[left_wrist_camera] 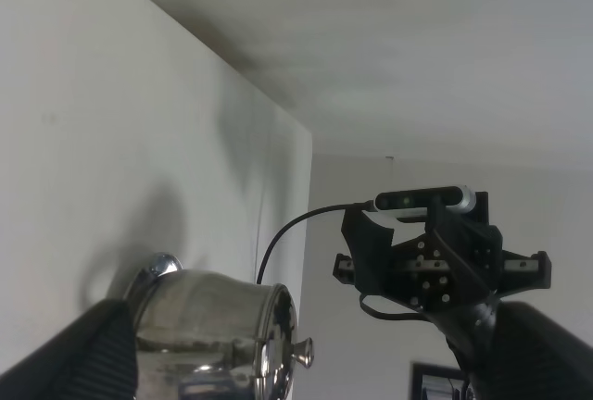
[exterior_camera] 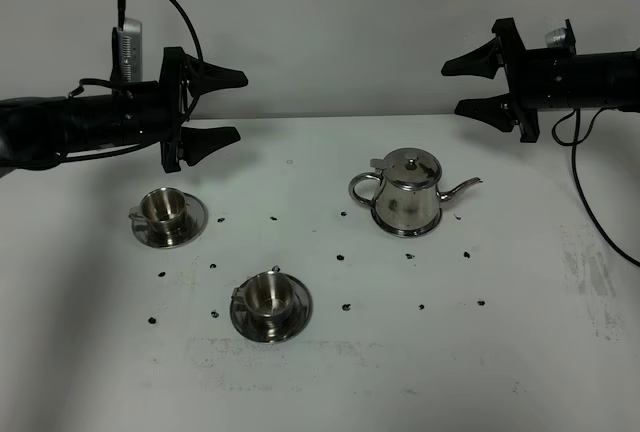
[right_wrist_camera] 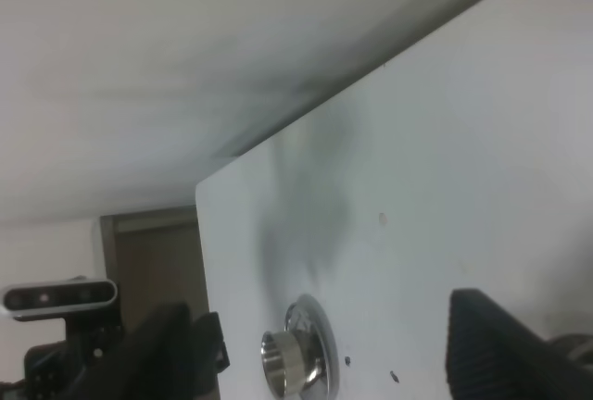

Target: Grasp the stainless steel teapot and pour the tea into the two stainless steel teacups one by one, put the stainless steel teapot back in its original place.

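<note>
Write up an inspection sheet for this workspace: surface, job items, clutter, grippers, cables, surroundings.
Surface: white table, with faint grey scuffs toward its right side.
Job's things: stainless steel teapot upright, lid on, spout pointing right in the high view. The far teacup and near teacup stand upright, each on a saucer, left of the pot.
Clutter: small dark specks scattered among the pieces.
Grippers: left gripper and right gripper are open, empty and above the table.
Cables: black cable looping over the left arm; another cable hanging from the right arm.
Surroundings: plain wall; what looks like a doorway beyond the table in the right wrist view.
</note>
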Controlling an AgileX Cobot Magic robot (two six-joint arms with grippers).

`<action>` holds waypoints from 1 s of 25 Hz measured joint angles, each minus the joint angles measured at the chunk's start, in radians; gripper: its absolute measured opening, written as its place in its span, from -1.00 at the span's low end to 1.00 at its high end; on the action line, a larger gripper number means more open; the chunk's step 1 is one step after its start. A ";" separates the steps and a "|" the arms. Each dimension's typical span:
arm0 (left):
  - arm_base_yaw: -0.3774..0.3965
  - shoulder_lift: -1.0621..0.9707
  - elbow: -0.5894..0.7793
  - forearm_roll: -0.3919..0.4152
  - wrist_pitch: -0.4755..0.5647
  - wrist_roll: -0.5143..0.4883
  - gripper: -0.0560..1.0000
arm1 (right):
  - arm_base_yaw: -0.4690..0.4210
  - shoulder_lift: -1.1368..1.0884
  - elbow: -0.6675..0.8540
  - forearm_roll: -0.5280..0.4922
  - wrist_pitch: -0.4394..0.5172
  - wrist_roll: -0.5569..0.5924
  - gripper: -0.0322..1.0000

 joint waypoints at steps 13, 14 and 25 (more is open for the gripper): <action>0.000 0.000 0.000 0.000 0.000 0.000 0.55 | 0.000 0.000 0.000 0.000 -0.001 0.001 0.15; 0.000 0.000 0.000 0.000 0.000 0.000 0.55 | 0.000 0.000 0.000 0.000 -0.004 0.001 0.15; 0.000 -0.050 0.000 0.023 0.016 0.206 0.52 | 0.000 -0.037 -0.060 -0.111 -0.038 -0.189 0.04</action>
